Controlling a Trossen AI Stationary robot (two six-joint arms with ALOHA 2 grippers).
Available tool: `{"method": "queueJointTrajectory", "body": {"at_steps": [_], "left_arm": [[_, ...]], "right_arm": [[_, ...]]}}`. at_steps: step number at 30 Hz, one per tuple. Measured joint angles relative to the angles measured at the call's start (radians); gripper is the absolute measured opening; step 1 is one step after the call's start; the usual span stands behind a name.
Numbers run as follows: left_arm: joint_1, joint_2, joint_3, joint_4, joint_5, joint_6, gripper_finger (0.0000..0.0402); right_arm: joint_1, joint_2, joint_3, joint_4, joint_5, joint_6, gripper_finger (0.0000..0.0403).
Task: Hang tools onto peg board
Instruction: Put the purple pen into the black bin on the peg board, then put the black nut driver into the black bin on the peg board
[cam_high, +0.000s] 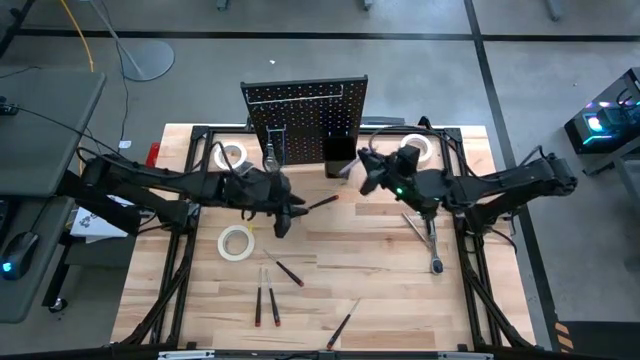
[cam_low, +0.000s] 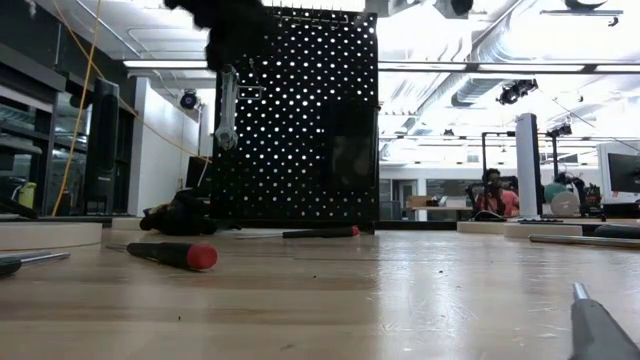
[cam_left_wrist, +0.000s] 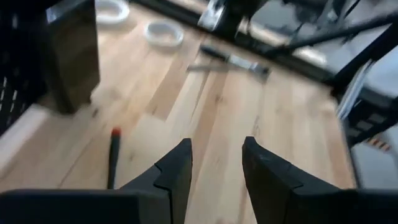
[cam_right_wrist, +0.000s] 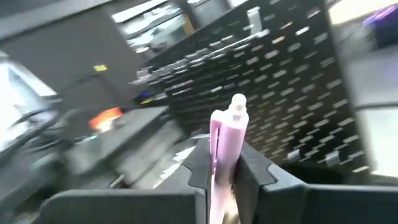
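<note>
The right tool (cam_right_wrist: 222, 163) is pinching a purple-handled screwdriver (cam_right_wrist: 225, 140) level, just before the peg board (cam_high: 305, 105) near the worktop's (cam_high: 380, 270) back edge; I judge the step in hand to be lowering that driver into the small black bin (cam_high: 338, 152) on the board's front. To do it well, turn the shaft vertical, centre it over the bin's open top, and release only once the tip is inside the walls, since the smooth, slim handle could tip out.

The left tool (cam_left_wrist: 214, 163) is spread and empty, hovering over bare wood near the worktop's middle, beside a silver wrench (cam_low: 226, 105) hanging on the board.

The board is a flat black panel with rows of small round holes; the worktop is pale, jointed wood. Two white tape rolls (cam_high: 231, 156) lie by the back edge, a third (cam_high: 236, 242) nearer the middle; red-handled screwdrivers (cam_high: 289, 273) lie toward the front edge; a silver ratchet (cam_high: 434, 250) rests at the right side.
</note>
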Motion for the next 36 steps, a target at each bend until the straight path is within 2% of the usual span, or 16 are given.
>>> {"method": "queueJointTrajectory", "body": {"at_steps": [5,9,14,18,25,29,31,36], "left_arm": [[-0.036,-0.019,-0.165,0.175,-0.021,-0.113,0.0127],[-0.061,-0.049,-0.22,0.31,0.002,-0.18,0.0127],[-0.081,-0.111,-0.219,0.306,0.005,-0.125,0.0127],[-0.087,-0.174,-0.219,0.217,0.005,-0.096,0.0123],[-0.124,-0.278,-0.219,-0.027,-0.009,-0.067,0.012],[-0.153,-0.286,-0.219,-0.172,-0.011,-0.049,0.0124],[-0.174,-0.277,-0.219,-0.229,0.008,-0.046,0.013],[-0.275,-0.232,-0.219,-0.325,0.151,0.03,0.015]], "right_arm": [[-0.081,0.075,0.0,0.004,0.087,-0.119,0.0025],[-0.153,0.129,0.009,0.005,0.102,-0.158,0.0025],[-0.238,0.212,0.047,-0.001,-0.02,-0.23,0.0025],[-0.273,0.259,0.053,-0.085,-0.116,-0.226,0.003],[-0.276,0.264,0.056,-0.086,-0.051,-0.275,0.0162],[-0.276,0.264,0.056,-0.089,-0.087,-0.24,0.0224],[-0.273,0.264,0.056,-0.089,-0.12,-0.205,0.0242],[-0.232,0.211,0.056,-0.103,-0.234,-0.162,0.0255]]}}
